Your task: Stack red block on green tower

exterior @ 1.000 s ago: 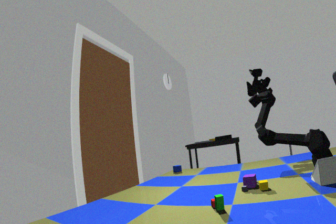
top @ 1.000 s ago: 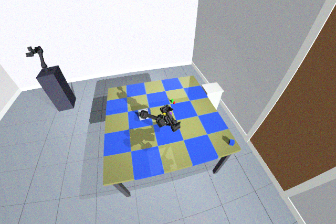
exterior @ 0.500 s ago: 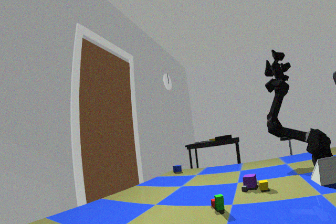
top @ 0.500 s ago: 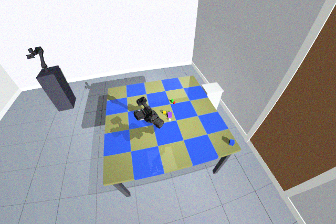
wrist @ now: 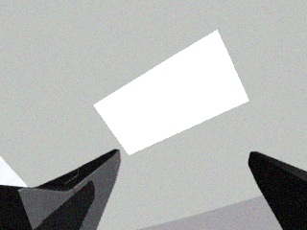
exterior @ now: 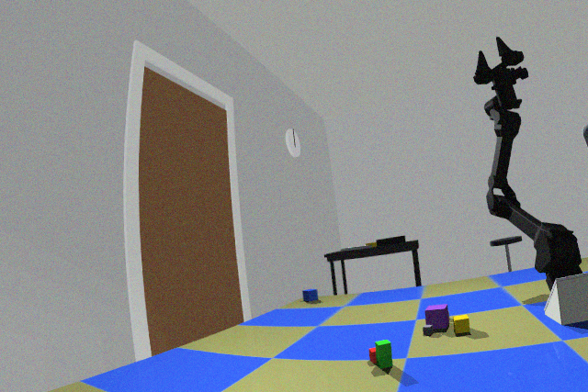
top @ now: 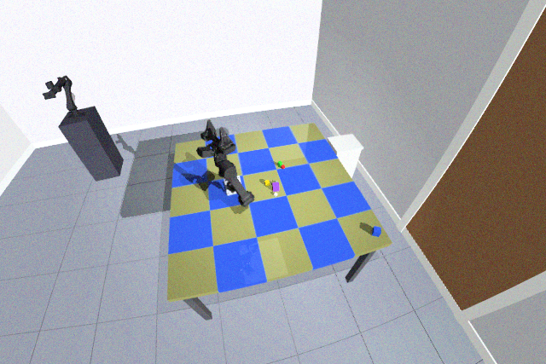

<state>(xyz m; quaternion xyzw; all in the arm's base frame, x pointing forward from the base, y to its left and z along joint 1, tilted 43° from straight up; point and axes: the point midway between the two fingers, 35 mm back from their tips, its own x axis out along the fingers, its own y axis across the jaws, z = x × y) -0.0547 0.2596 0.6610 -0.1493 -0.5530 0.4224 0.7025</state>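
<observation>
The green tower (top: 280,163) (exterior: 383,353) stands upright on the checkered table (top: 191,272) (exterior: 228,340). The red block (top: 282,167) (exterior: 372,355) is lower and sits on the table close beside the tower, partly hidden behind it in the exterior view. Whether the two touch cannot be told. My gripper (exterior: 489,44) (wrist: 183,156) is open and empty, raised high above the table with its fingers pointing up, far from both. Neither block shows in the wrist view, only a bright ceiling panel between the fingers.
A purple block (top: 275,186) (exterior: 436,318) and a yellow block (top: 266,182) (exterior: 460,325) stand between the arm's base and the tower. A small grey block (exterior: 427,330) lies by the purple one. A blue block (top: 375,231) (exterior: 310,295) sits near a far table corner.
</observation>
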